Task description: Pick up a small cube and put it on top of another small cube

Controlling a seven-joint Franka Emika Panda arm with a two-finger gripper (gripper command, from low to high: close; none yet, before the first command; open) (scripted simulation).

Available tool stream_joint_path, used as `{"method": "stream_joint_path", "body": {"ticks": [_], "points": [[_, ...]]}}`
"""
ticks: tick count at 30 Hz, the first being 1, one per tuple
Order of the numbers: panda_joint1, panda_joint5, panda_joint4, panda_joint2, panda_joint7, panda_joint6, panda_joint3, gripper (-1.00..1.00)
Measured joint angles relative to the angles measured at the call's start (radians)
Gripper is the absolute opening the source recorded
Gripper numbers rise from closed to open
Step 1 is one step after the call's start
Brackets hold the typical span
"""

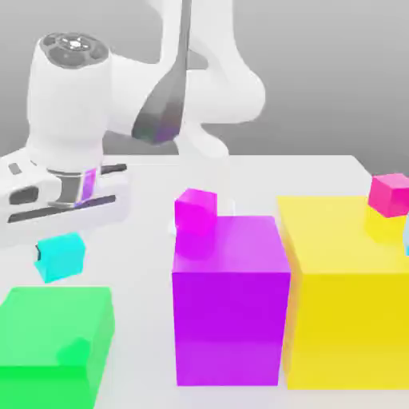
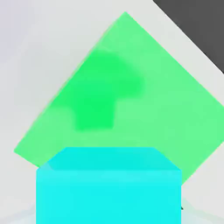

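Observation:
The small cyan cube point(image 1: 60, 257) hangs in the air just under the white hand at the exterior view's left, above the far edge of a big green block point(image 1: 52, 339). My gripper point(image 1: 59, 254) is shut on it, and a dark fingertip shows at the cube's left side. In the hand view the same cyan cube point(image 2: 109, 188) sits close to the camera, with the green block's top point(image 2: 144, 78) below it carrying a darker shadow patch. A small magenta cube point(image 1: 196, 209) rests on top of the big purple block point(image 1: 230, 303).
A big yellow block point(image 1: 343, 295) stands at the exterior view's right with a small pink cube point(image 1: 390, 194) on its top. A pale cyan sliver point(image 1: 406, 232) shows at the right edge. The white table point(image 1: 144, 240) runs between the blocks.

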State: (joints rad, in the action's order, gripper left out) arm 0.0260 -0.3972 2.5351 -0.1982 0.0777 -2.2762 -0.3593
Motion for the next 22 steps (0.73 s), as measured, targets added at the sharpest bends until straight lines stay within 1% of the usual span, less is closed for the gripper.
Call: {"method": "stream_joint_path", "body": {"ticks": [6, 13, 15, 18, 19, 22], "points": [[0.113, 0.119, 0.027, -0.212, 0.218, 0.166, 0.046, -1.0], [0.237, 0.197, 0.059, -0.482, 0.428, 0.366, 0.1, -1.0], [0.246, 0.203, 0.101, -0.503, 0.456, 0.335, 0.087, -1.0], [0.244, 0.191, 0.187, -0.477, 0.463, 0.219, 0.066, -1.0], [0.243, 0.188, 0.203, -0.471, 0.464, 0.197, 0.063, 1.0], [0.243, 0.188, 0.203, -0.471, 0.464, 0.197, 0.063, 1.0]]}}
